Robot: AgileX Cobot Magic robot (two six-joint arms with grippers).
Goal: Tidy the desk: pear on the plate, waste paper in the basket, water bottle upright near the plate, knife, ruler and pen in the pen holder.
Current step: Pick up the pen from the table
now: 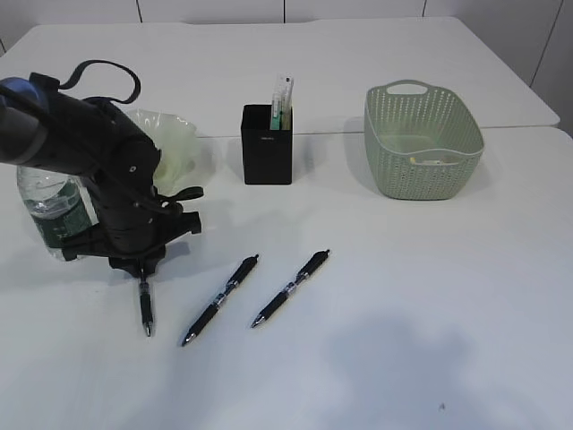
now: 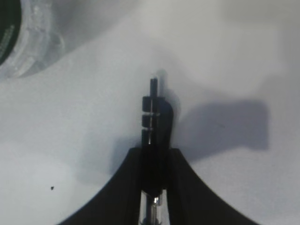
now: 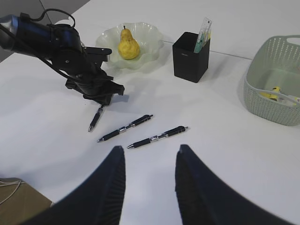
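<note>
The pen (image 1: 145,309) nearest the water bottle (image 1: 52,208) lies on the table (image 1: 403,340) with its clip end pinched between the closed jaws of the left tool (image 1: 143,273), tip pointing away from the pen holder (image 1: 267,143). To do this step well, I judge the lift should be straight up, keeping the pen from swinging, then carry it over the holder and lower it tip-down before letting go. Two more pens (image 1: 220,299) (image 1: 290,288) lie on the table between this one and the basket (image 1: 421,139). The holder already has pale green and whitish items standing in it; the plate (image 3: 140,35) holds the pear (image 3: 127,44); the basket has scraps at its bottom. The right tool (image 3: 149,154) hangs open and empty, well apart from the holder.
</note>
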